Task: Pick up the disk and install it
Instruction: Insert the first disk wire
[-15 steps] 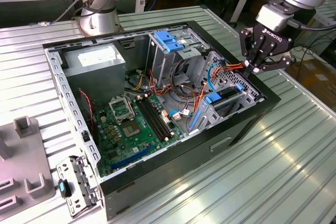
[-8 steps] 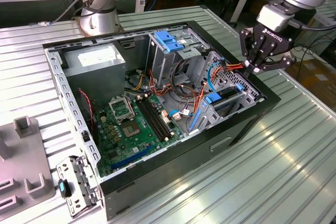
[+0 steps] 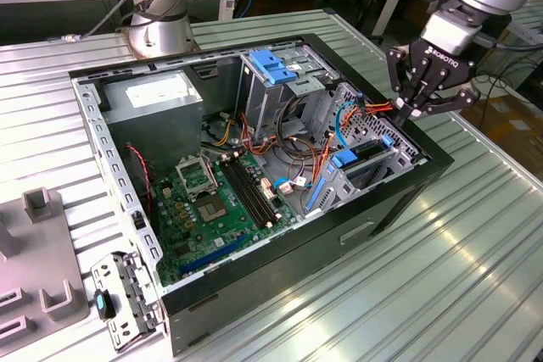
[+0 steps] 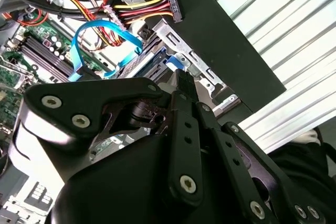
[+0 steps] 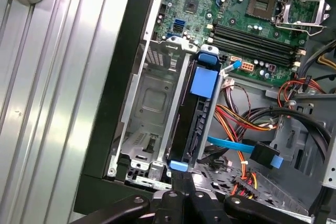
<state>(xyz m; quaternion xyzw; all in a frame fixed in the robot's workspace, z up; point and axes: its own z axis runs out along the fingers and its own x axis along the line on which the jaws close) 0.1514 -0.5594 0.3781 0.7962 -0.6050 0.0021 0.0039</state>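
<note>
A black two-fingered robot gripper [image 3: 422, 108] is hanging over the far corner of an open black desktop computer case [image 3: 254, 311], which is lying on a ribbed metal table [image 3: 475, 277]. Its fingers are drawn together with nothing between them, their tips meeting at the edge of a metal drive bay [image 5: 152, 108].

The disk [image 5: 195, 124], a flat dark hard drive framed by bright blue plastic rails with end tabs, is sitting on edge in the bay slot just in front of the fingertips. It is looking largely seated (whether it is fully home is unclear), so the pick-up seems done and only a last push may be remaining.

The first wrist view is showing the disk's whole length and the empty slot beside it. The exterior view is showing the gripper's place over the case. The second wrist view is showing a loose connector on yellow, red and black wires [image 4: 173, 2] beyond the fingers.
</note>
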